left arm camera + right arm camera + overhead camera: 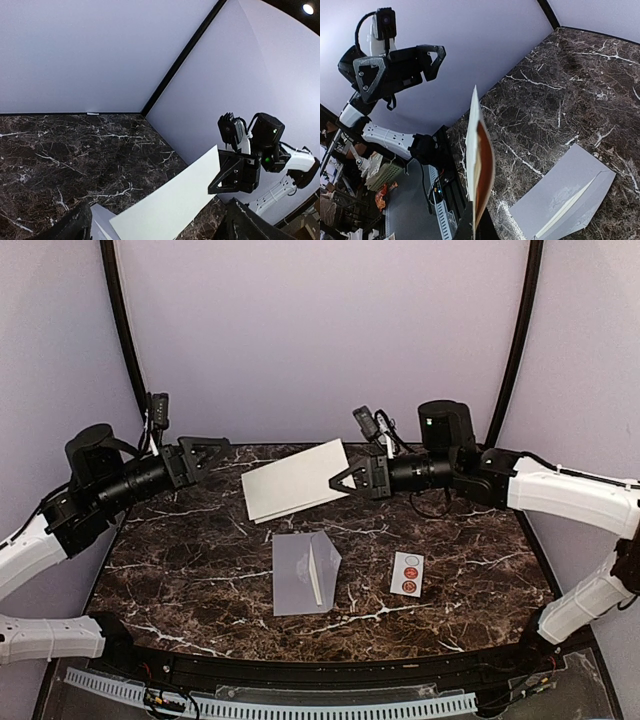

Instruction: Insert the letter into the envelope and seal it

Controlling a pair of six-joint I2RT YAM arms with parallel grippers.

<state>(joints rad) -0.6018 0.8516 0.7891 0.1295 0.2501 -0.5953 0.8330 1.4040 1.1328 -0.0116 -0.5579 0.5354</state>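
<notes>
My right gripper (345, 480) is shut on one edge of the letter (295, 482), a folded white sheet held in the air over the back of the table. In the right wrist view the letter (479, 165) stands edge-on between my jaws (477, 227), with a brown inner face showing. The grey-lavender envelope (303, 573) lies flat at the table's middle with its pointed flap open; it also shows in the right wrist view (565, 195). My left gripper (212, 452) is open and empty, raised at the left, apart from the letter (175, 200).
A small white sticker strip (407, 573) with round seals lies right of the envelope. The dark marble table (180, 570) has a black front rail. Lavender walls and two black posts enclose the back.
</notes>
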